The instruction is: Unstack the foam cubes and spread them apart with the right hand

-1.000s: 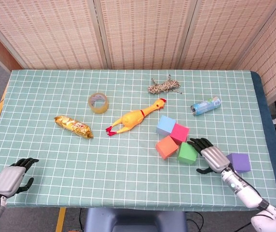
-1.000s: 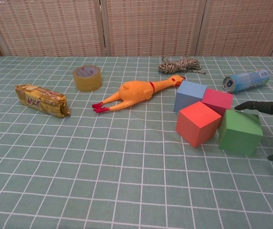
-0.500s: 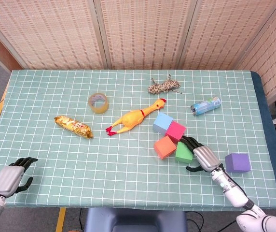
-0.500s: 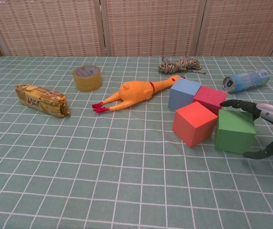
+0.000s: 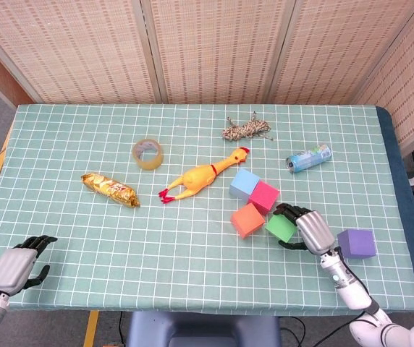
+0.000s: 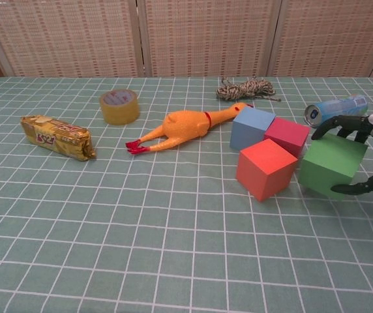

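Green foam cube [image 6: 330,166] sits tilted at the cluster's right edge, beside red [image 6: 268,168] & pink [image 6: 287,135] cubes – right hand [image 6: 368,153] w/ fingers clamped round it, so spreading step underway – next: carry it clear, set down apart.

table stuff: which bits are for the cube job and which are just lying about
For the job:
green cube, held in the right hand
red cube
pink cube
blue cube
purple cube

Lying about:
rubber chicken
tape roll
snack bar
string bundle
can
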`<action>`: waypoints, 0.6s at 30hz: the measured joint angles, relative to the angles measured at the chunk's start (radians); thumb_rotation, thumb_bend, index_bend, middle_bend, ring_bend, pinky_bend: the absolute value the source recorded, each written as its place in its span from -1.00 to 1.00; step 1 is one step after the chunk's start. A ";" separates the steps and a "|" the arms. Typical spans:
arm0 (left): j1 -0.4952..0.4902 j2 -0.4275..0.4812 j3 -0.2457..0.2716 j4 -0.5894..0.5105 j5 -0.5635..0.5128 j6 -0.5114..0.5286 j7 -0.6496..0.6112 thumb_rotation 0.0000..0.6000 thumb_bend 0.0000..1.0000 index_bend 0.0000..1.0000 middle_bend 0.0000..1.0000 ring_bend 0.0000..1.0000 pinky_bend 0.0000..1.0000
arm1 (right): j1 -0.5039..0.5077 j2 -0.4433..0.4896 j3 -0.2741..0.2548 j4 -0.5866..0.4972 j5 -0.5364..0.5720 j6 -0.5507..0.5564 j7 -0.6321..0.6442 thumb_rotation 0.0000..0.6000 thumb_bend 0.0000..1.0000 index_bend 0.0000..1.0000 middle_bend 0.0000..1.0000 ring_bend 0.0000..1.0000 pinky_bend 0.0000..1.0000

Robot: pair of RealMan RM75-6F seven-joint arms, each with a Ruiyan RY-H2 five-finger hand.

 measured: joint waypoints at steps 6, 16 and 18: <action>0.001 0.001 -0.001 0.000 0.000 0.004 -0.004 1.00 -0.06 -0.59 -0.60 -0.64 -0.22 | -0.011 0.097 -0.041 -0.128 -0.021 -0.013 -0.002 1.00 -0.70 -0.08 0.14 0.24 0.75; -0.001 -0.002 0.001 -0.004 0.001 -0.003 0.005 1.00 -0.06 -0.59 -0.60 -0.63 -0.22 | -0.011 0.342 -0.175 -0.413 -0.088 -0.119 -0.031 1.00 -0.70 -0.15 0.13 0.17 0.70; -0.001 -0.002 0.000 -0.003 -0.003 -0.004 0.005 1.00 -0.06 -0.59 -0.60 -0.63 -0.22 | -0.015 0.355 -0.187 -0.423 -0.095 -0.125 -0.063 1.00 -0.70 -0.25 0.07 0.04 0.58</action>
